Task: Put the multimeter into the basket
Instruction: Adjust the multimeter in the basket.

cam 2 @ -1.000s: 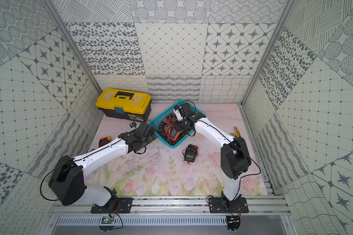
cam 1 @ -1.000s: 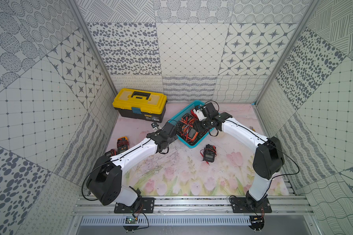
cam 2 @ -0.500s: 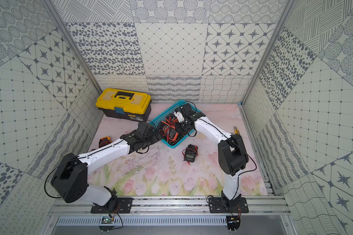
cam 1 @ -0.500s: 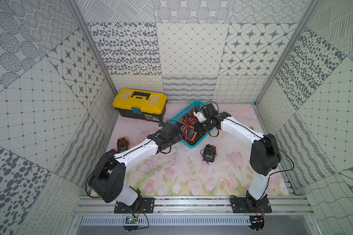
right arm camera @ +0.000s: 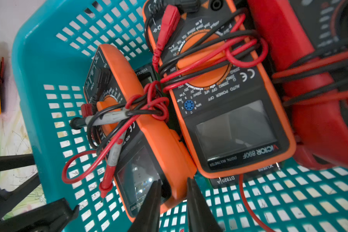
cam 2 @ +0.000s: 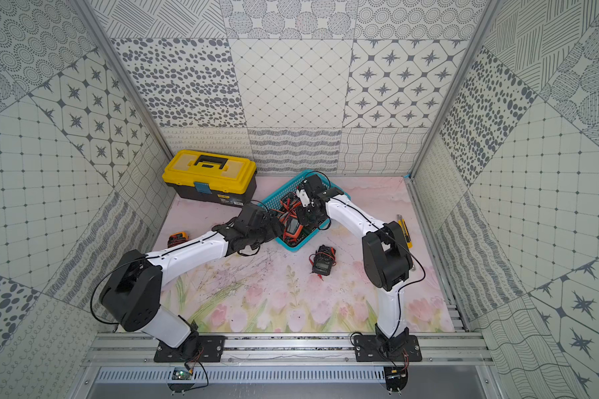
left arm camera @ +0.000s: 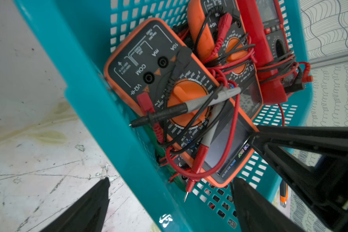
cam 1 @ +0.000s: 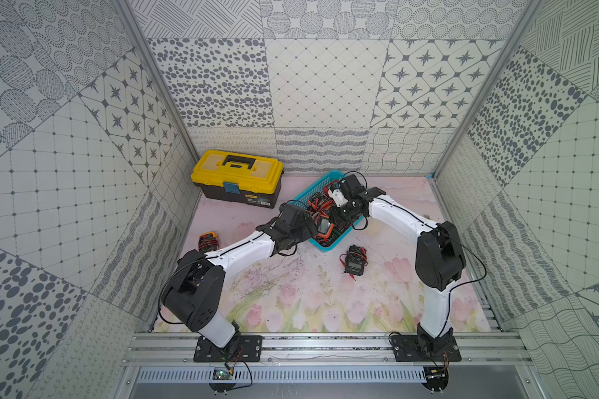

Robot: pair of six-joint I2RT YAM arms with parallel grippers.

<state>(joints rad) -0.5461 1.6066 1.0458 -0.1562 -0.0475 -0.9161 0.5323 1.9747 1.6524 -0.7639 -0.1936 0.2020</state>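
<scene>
The counter wears a pink, flower-printed mat inside a booth of grey-patterned tile walls. The turquoise basket stands toward the back, and a yellow-lidded toolbox sits near it on the left arm's side. A black multimeter lies on the counter just in front of the basket. A yellow multimeter lies well away from the basket, past the left arm.

In both top views the two wrists cover much of the basket, so the jaws cannot be seen there. In the right wrist view a red meter is cut off at the edge.

Both arms reach forward and bend inward over the basket. The right jaws pinch the orange rim of the multimeter, which stands tilted on its side inside the basket. The left jaws gape wide, straddling the basket's near wall.
</scene>
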